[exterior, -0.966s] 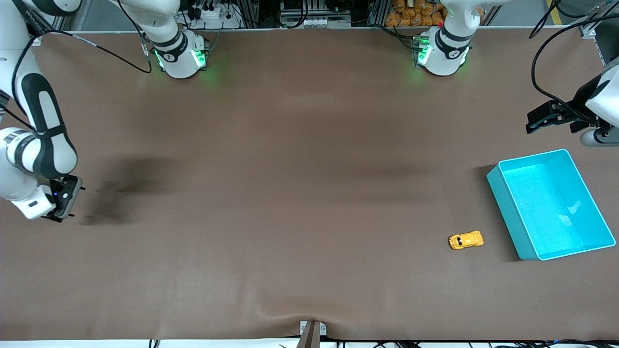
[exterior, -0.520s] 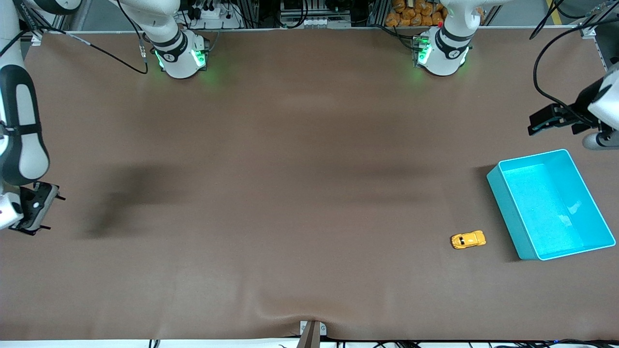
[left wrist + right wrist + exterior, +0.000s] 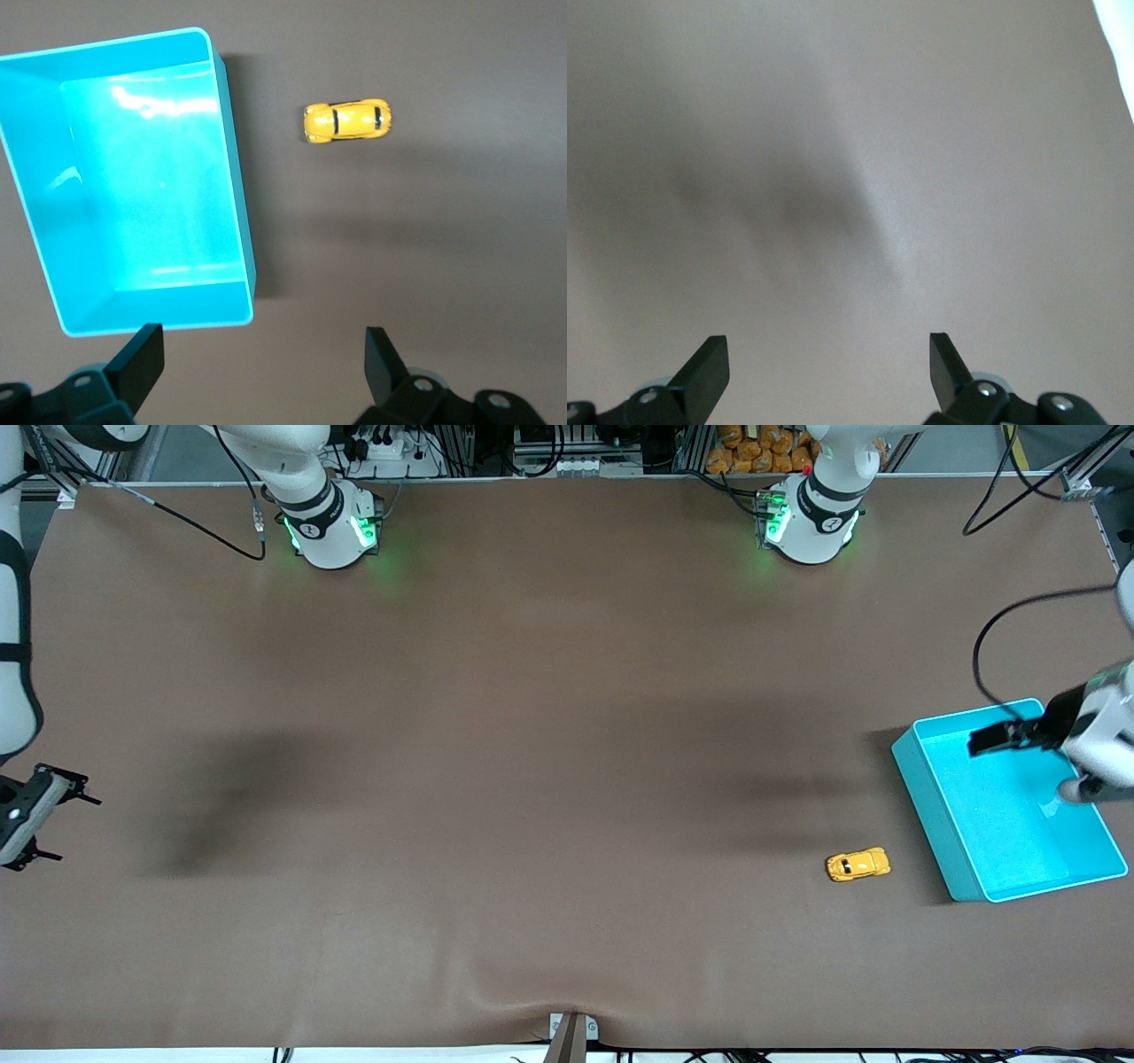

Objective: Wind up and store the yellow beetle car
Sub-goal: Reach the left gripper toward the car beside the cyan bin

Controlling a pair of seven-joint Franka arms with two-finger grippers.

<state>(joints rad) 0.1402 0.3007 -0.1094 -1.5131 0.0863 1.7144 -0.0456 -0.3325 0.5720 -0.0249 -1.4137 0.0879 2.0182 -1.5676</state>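
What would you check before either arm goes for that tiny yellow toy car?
1. Small yellow beetle-shaped toy car on its wheels on the brown table, nothing on it: ok.
2. Open turquoise plastic bin beside the car, toward the left arm's end, holding nothing: ok.
3. Left gripper open and holding nothing, over the bin: ok.
4. Left gripper over the car: not ok.
5. Right gripper open, over bare table at the right arm's end, well away from the car: ok.
6. Car's winding part: cannot tell.
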